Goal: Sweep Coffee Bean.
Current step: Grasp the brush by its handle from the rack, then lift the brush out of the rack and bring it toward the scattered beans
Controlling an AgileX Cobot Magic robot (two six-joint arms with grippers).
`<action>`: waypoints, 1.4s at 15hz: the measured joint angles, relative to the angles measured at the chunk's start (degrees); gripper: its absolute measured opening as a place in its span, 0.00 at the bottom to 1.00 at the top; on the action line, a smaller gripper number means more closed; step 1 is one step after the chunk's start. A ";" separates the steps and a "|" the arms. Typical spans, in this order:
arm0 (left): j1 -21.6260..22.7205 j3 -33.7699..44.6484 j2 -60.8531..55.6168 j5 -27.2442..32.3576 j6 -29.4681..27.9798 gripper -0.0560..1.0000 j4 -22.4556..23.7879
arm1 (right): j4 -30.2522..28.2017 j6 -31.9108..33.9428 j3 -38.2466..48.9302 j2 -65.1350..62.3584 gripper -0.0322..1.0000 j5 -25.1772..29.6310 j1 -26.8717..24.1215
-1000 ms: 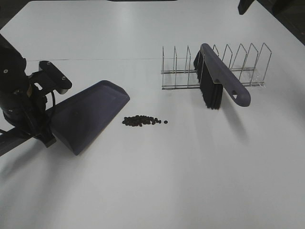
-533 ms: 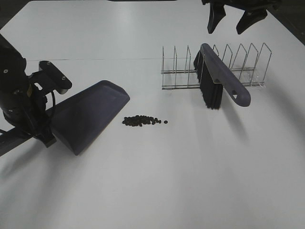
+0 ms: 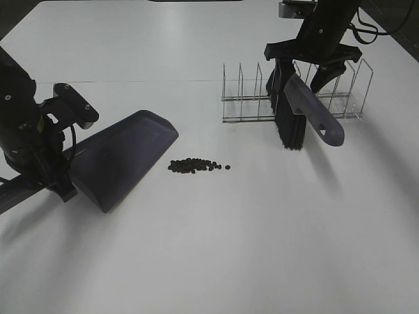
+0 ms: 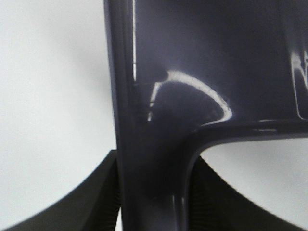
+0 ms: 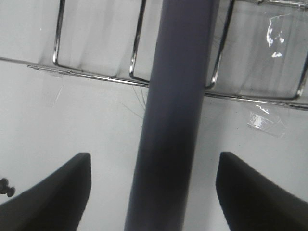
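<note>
on my overhead view the coffee beans (image 3: 195, 165) lie in a tight little cluster on the white bench (image 3: 229, 255), near the middle, with one stray bean just off the cluster's right end. they sit just beside the open lip of the purple dustpan (image 3: 127, 154), close to it but not touching, and none are inside the pan.

the dustpan rests on the bench at a slant, mouth toward the beans. my left hand (image 3: 60, 186) has it by the back. in the left wrist view the left hand (image 4: 154, 197) is pressed tight onto the dustpan's (image 4: 192, 72) narrow handle, a dark finger on each side of it.

the brush (image 3: 302, 111) is over on the right, well apart from the beans. it leans in the wire rack (image 3: 344, 98), black bristles pointing down at the bench and the purple handle running out toward the front.

my right hand (image 3: 298, 70) hangs over the top end of the brush, fingers spread wide and straddling it. in the right wrist view the right hand (image 5: 154, 192) shows the brush handle (image 5: 173, 96) running between the two fingers with bare bench visible on both sides, so it is not gripping anything. the wire rack (image 5: 96, 77) crosses behind the handle.
</note>
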 joint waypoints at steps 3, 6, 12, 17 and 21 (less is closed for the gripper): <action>0.00 0.00 0.00 0.00 0.00 0.39 0.00 | -0.46 -0.52 0.00 1.72 0.64 0.00 0.00; 0.00 0.00 0.00 -0.06 0.00 0.39 0.00 | -0.97 -0.52 0.00 2.06 0.58 0.00 0.00; 0.00 0.00 0.00 -0.46 0.00 0.39 0.00 | -1.38 -0.40 -0.06 2.06 0.34 0.00 0.00; 0.00 0.00 0.00 -0.52 0.00 0.39 0.00 | -1.38 -0.40 0.00 1.32 0.34 0.23 0.00; 0.00 0.00 0.00 -0.57 0.00 0.39 0.00 | -1.38 0.00 0.00 -5.04 0.34 0.34 0.00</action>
